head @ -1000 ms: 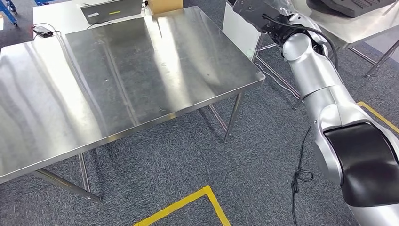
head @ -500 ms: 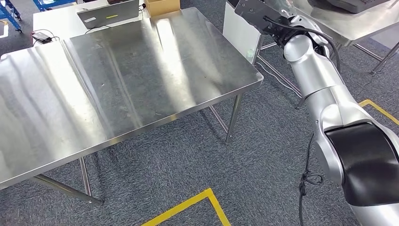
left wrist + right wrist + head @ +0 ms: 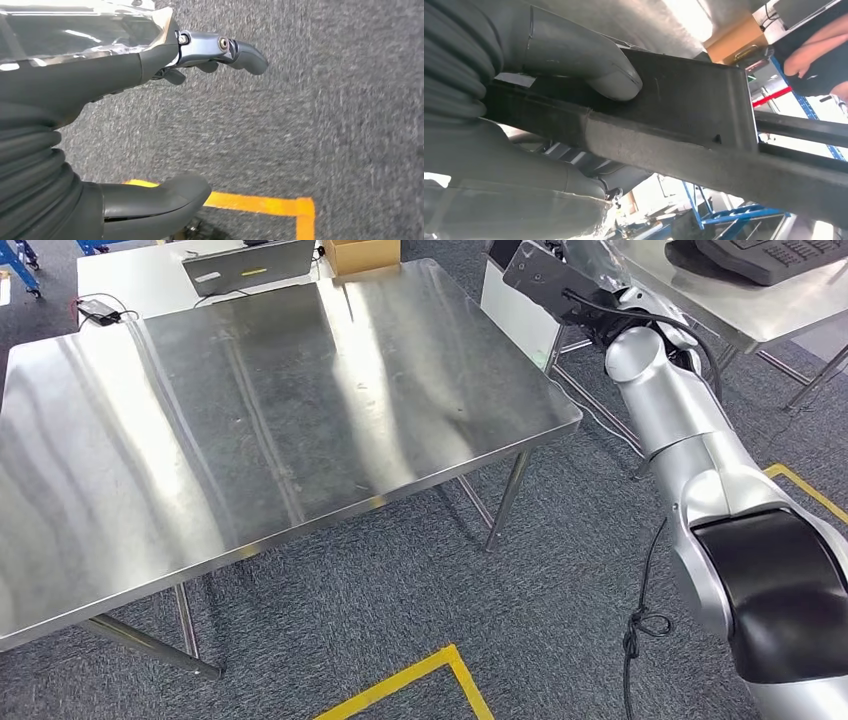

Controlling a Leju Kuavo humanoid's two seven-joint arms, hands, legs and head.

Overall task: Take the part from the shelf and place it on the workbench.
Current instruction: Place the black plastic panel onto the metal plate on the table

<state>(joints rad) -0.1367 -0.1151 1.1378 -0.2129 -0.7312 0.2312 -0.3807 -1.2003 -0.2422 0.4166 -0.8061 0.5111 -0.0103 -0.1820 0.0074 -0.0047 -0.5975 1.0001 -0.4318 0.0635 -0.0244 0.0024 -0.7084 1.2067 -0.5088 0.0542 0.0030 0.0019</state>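
Carrying the part (image 3: pixel 545 278) out at the far right, your right hand (image 3: pixel 524 100) has the dark flat piece clamped, thumb pressed on its broad face with the other fingers under it in the right wrist view. From the head view the part sits just past the far right corner of the steel bench (image 3: pixel 280 410), off the bench top and over the gap beside a white panel (image 3: pixel 515 310).

Watch the overhang: the piece runs well beyond the hand, so I'd judge a quick swing left could lever it loose or knock its free end against the bench edge. You're holding it toward one end, which makes twist in the grip the likeliest trouble. Come in too low and the bench corner catches it; let go too early and it lands on the grey carpet (image 3: pixel 400 590) rather than on steel.

Mind the cardboard box (image 3: pixel 362 254) and the laptop (image 3: pixel 250 260) at the far edge, and the person (image 3: pixel 814 55) standing beyond the part.

Your left hand (image 3: pixel 125 125) hangs over the carpet and a yellow floor line (image 3: pixel 260 204), fingers apart, holding nothing.
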